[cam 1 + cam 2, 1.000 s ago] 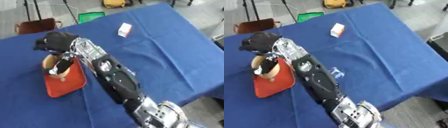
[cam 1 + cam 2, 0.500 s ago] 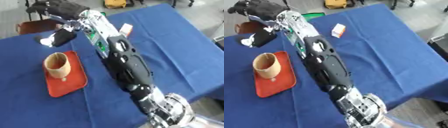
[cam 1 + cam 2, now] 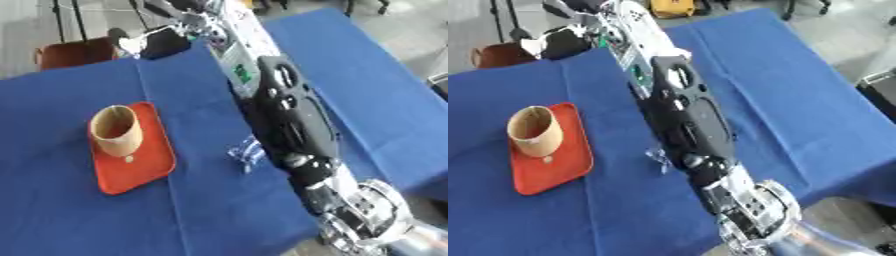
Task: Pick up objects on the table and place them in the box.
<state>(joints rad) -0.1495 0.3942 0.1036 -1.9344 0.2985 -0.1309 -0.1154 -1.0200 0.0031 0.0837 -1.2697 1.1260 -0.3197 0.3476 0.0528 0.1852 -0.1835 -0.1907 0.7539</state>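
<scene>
Right arm [image 3: 284, 117] enters from the lower right corner and stretches diagonally across the bench [image 3: 70, 200] to its far edge, black shell with silver joints near the shoulder. Right hand [image 3: 179, 12] sits at the top of both views, partly cut off by the frame and blurred; its fingers are open and empty, and its dark thumb with a white part [image 3: 156, 42] hangs at the far edge of the blue cloth, just above the cloth line. Just beyond the bench's far left corner a reddish-brown box [image 3: 74, 52] stands, only its upper edge showing; the thumb is to the right of it, near but apart. On the left half of the bench lies a red tray [image 3: 144, 167], long axis running away from the robot, slightly askew. A tan cylindrical cup [image 3: 115, 130] stands upright on the far half of the tray, open mouth up. A small clear crumpled item [image 3: 245, 152] lies on the cloth beside the arm, right of the tray and apart from it. Left hand shows in neither view.
</scene>
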